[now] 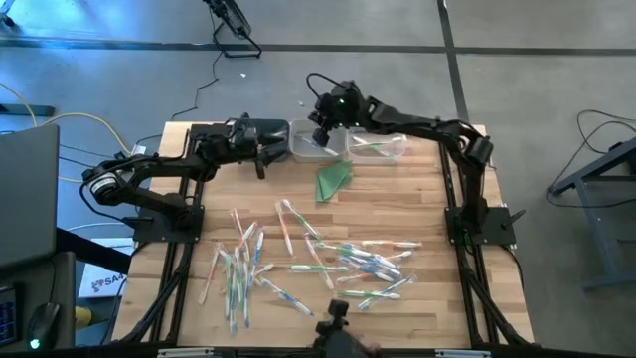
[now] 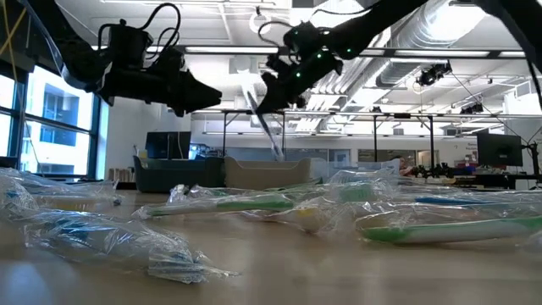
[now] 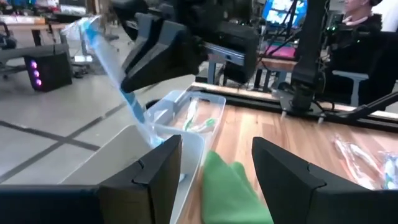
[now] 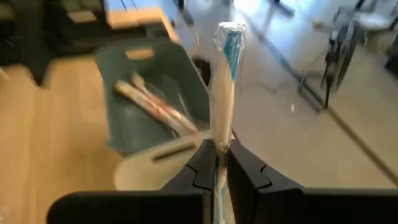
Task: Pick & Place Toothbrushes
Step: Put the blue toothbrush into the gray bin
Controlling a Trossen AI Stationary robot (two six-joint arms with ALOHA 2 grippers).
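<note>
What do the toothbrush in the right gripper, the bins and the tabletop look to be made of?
Held toothbrush: plastic, in a clear crinkly film wrapper that glints. White bin: likely matte moulded plastic with thin walls. Clear bin: see-through plastic. Tabletop: wood strips, visible grain. Right gripper is shut on the brush.

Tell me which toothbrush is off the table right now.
The blue-accented wrapped toothbrush pinched in the right end effector above the bins; all the others lie on the table or in bins.

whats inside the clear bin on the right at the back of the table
A few wrapped toothbrushes with green accents lie in the clear bin. How many exactly is hard to tell, and the right arm overhead covers its far edge.
</note>
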